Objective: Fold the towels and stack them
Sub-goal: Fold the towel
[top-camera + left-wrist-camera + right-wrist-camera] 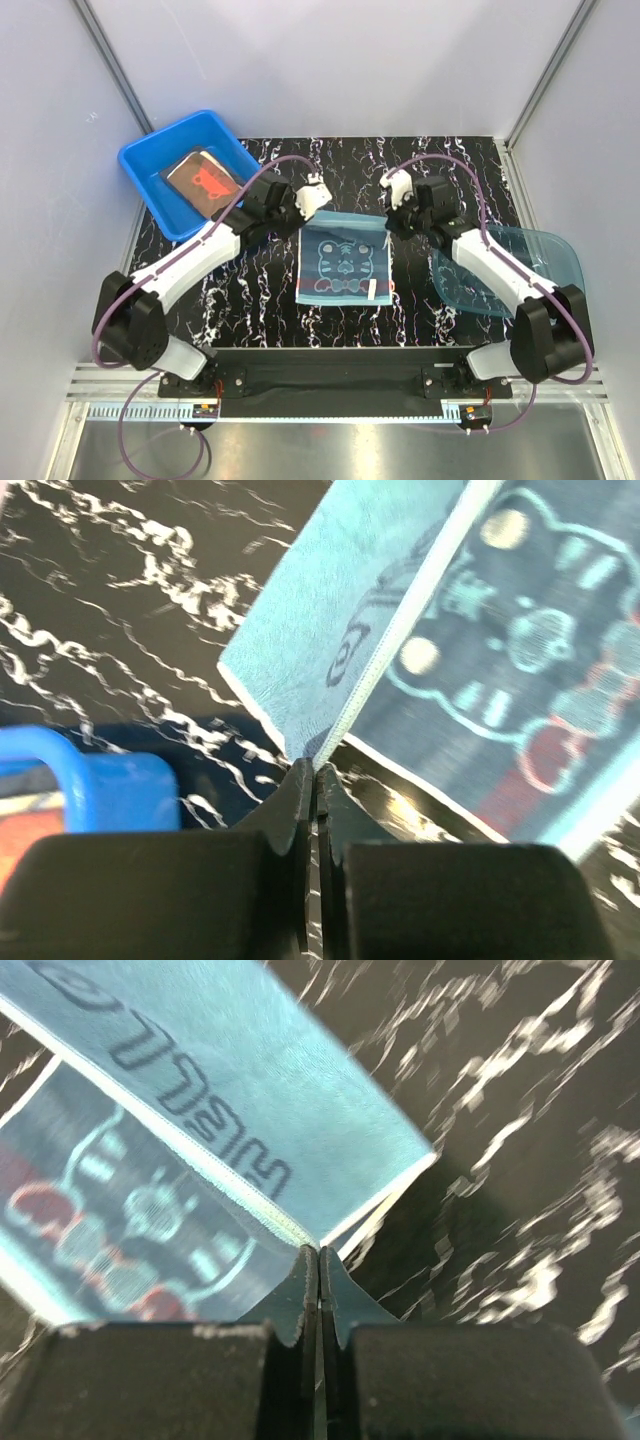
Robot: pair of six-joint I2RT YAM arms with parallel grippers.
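Item 1, left gripper [313, 780]: jaws pressed together on the far left corner of the light blue towel [345, 262]; your wrist view shows the hem running straight into the pinch.

Item 2, right gripper [320, 1265]: jaws likewise closed, on the far right corner of the same towel; the pale back with dark lettering and the dark printed face both show above the fingertips.

Item 3, the light blue towel: held by its two far corners between the arms at mid-table; the far edge is raised, while the rest spreads toward you on the table [250, 290] with a small white tag near its near right corner; whether a fold has been laid in it you cannot tell from above.

Item 4, second towel [205, 180]: dark with red print, lying inside the blue tub [150, 150] at the far left, well apart from the held towel; neither arm is touching it.

Item 5, teal bowl [520, 265]: translucent, at the right edge under the right arm; no cloth visible in it.

Progress, as a judgement: you are well along; folded work already lies in the blue tub; the piece in hand looks to be at its first fold, so expect to carry the pinched edge over toward the near edge, let go, and fold again; the towel in the tub is already folded; other towels are not visible.
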